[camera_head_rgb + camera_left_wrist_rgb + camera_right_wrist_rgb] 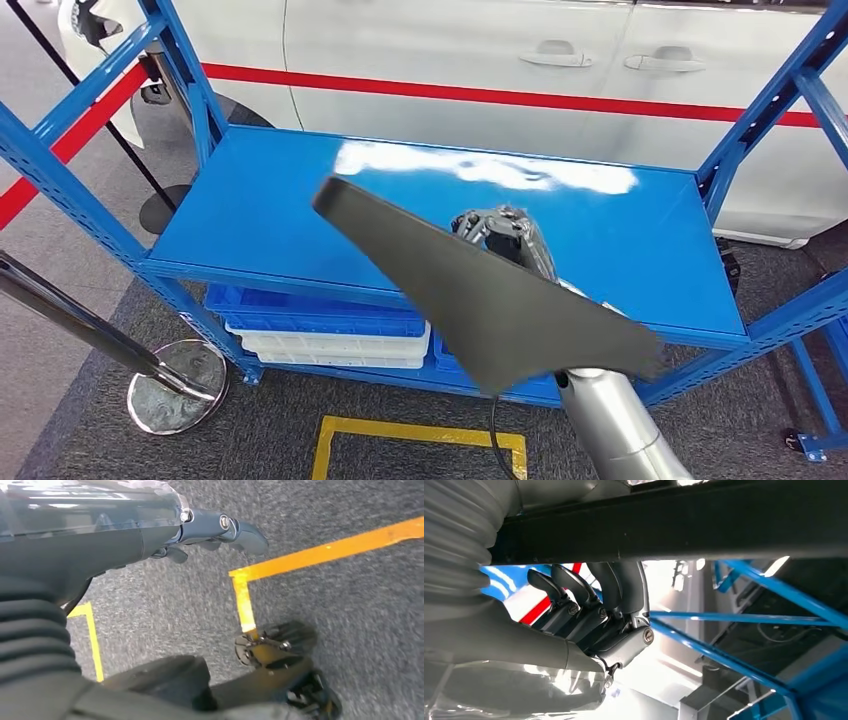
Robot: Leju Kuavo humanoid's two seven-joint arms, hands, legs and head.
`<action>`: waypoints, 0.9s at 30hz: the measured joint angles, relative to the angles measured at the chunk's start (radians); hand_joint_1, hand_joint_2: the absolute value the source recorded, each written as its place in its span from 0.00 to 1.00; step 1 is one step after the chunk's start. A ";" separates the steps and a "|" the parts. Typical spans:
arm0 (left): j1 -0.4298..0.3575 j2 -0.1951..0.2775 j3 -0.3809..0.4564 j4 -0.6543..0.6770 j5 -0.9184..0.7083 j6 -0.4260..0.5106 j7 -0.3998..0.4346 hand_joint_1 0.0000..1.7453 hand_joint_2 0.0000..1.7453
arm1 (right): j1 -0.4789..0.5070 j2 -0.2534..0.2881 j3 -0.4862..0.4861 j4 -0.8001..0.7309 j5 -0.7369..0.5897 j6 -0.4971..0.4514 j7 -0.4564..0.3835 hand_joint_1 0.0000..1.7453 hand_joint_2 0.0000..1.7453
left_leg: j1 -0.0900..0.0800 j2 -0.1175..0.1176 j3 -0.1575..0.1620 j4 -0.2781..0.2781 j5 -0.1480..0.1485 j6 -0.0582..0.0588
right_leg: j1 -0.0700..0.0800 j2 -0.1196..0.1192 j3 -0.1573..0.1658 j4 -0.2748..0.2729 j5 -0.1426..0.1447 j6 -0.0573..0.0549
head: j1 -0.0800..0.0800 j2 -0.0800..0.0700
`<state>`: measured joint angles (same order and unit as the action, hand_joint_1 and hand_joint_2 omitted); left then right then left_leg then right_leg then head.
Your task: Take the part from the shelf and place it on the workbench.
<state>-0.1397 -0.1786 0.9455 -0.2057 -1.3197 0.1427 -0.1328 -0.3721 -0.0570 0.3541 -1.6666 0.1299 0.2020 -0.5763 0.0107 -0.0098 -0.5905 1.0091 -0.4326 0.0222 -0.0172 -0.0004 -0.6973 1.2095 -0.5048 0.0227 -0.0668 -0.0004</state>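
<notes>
Nearest the camera in the head view is the flat, dark grey, wing-shaped plastic part (480,290), held up in the air over the front edge of the blue metal shelf (260,215), clear of its top board. The silver right hand (505,235) grips it from beneath; in the right wrist view its dark fingers (589,592) curl up against the underside of the part (674,525), clamped on it. So the pick looks done and the carry is the step in hand. Since no workbench is to be seen from here, the next move probably calls for drawing the part back from the shelf posts without clipping them, turning toward the bench, and keeping the broad panel level so it does not slip in the grasp. The left hand (220,530) hangs over the grey carpet with yellow floor tape (320,555), its fingers lying close together and holding nothing. Below the top board, at the front of the lower shelf, stacked blue and white plastic trays (330,335) sit nested; whether anything lies in them cannot be told.
</notes>
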 joint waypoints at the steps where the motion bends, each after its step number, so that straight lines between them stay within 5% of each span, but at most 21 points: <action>1: -0.002 0.000 0.000 0.000 0.001 -0.001 -0.013 0.00 1.00 | 0.027 -0.003 -0.003 -0.022 -0.007 0.009 -0.007 1.00 1.00 | -0.001 -0.001 0.000 0.004 -0.004 -0.004 | -0.001 0.000 0.034 -0.069 0.027 -0.002 | 0.000 0.000; 3: -0.006 0.000 0.000 0.000 0.007 0.001 -0.054 0.00 1.00 | 0.089 -0.008 -0.006 -0.060 -0.018 0.026 -0.020 1.00 1.00 | -0.004 -0.003 0.000 0.013 -0.012 -0.015 | 0.000 0.001 0.078 -0.159 0.054 -0.009 | 0.000 0.000; 7: -0.016 -0.001 -0.002 0.000 0.012 0.051 -0.172 0.00 1.00 | 0.200 -0.010 -0.006 -0.103 -0.020 0.049 -0.019 1.00 1.00 | -0.004 -0.002 0.000 0.023 -0.026 -0.036 | 0.003 0.003 0.086 -0.174 0.054 -0.034 | 0.000 0.000; 9: -0.024 -0.004 -0.004 0.000 0.010 0.075 -0.207 0.00 1.00 | 0.234 -0.010 -0.006 -0.117 -0.014 0.053 -0.015 1.00 1.00 | -0.001 0.002 -0.030 0.096 -0.074 -0.046 | 0.000 0.000 0.089 -0.177 0.055 -0.044 | 0.000 0.000; 11: -0.028 -0.005 -0.008 0.000 0.008 0.087 -0.225 0.00 1.00 | 0.258 -0.010 -0.006 -0.125 -0.009 0.055 -0.013 1.00 1.00 | 0.001 0.003 -0.089 0.230 -0.139 -0.053 | 0.003 -0.001 0.089 -0.176 0.054 -0.049 | 0.000 0.000; 13: -0.029 -0.006 -0.011 0.000 0.009 0.092 -0.248 0.00 1.00 | 0.279 -0.009 -0.006 -0.127 -0.008 0.055 -0.006 1.00 1.00 | 0.001 0.003 -0.123 0.304 -0.154 -0.053 | 0.006 -0.001 0.090 -0.176 0.053 -0.051 | 0.000 0.000; 14: -0.030 -0.007 -0.014 0.000 0.013 0.084 -0.262 0.00 1.00 | 0.287 -0.009 -0.006 -0.127 -0.010 0.057 -0.002 1.00 1.00 | 0.001 0.003 -0.113 0.283 -0.133 -0.050 | 0.008 0.000 0.092 -0.176 0.052 -0.051 | 0.000 0.000; 16: -0.038 -0.009 -0.018 0.000 0.028 0.040 -0.291 0.00 1.00 | 0.296 -0.008 -0.006 -0.127 -0.016 0.059 0.005 1.00 1.00 | -0.003 0.004 -0.049 0.150 -0.064 -0.035 | 0.011 0.001 0.095 -0.176 0.052 -0.051 | 0.000 0.000; 18: -0.049 -0.011 -0.019 0.000 0.044 -0.012 -0.319 0.00 1.00 | 0.297 -0.006 -0.008 -0.126 -0.023 0.060 0.009 1.00 1.00 | -0.010 0.004 0.005 0.036 -0.026 -0.021 | 0.013 0.000 0.096 -0.176 0.052 -0.046 | 0.000 0.000; 23: -0.059 -0.019 -0.025 0.000 0.046 -0.040 -0.328 0.00 1.00 | 0.299 -0.004 -0.014 -0.124 -0.033 0.058 0.022 1.00 1.00 | -0.010 0.005 0.027 -0.012 -0.011 -0.005 | 0.010 0.000 0.092 -0.165 0.043 -0.020 | 0.000 0.000; 27: -0.067 -0.024 -0.027 0.000 0.050 -0.039 -0.299 0.00 1.00 | 0.305 -0.005 -0.021 -0.118 -0.056 0.058 0.036 1.00 1.00 | -0.006 0.006 0.029 -0.023 -0.001 0.002 | 0.004 0.001 -0.005 0.043 -0.063 -0.007 | 0.000 0.000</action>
<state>-0.2067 -0.2025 0.9186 -0.2060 -1.2699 0.1038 -0.4314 -0.0673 -0.0618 0.3332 -1.7850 0.0741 0.2599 -0.5399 0.0048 -0.0035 -0.5614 0.9864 -0.4333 0.0241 -0.0129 0.0002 -0.7027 1.2523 -0.5681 0.0161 -0.0669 -0.0004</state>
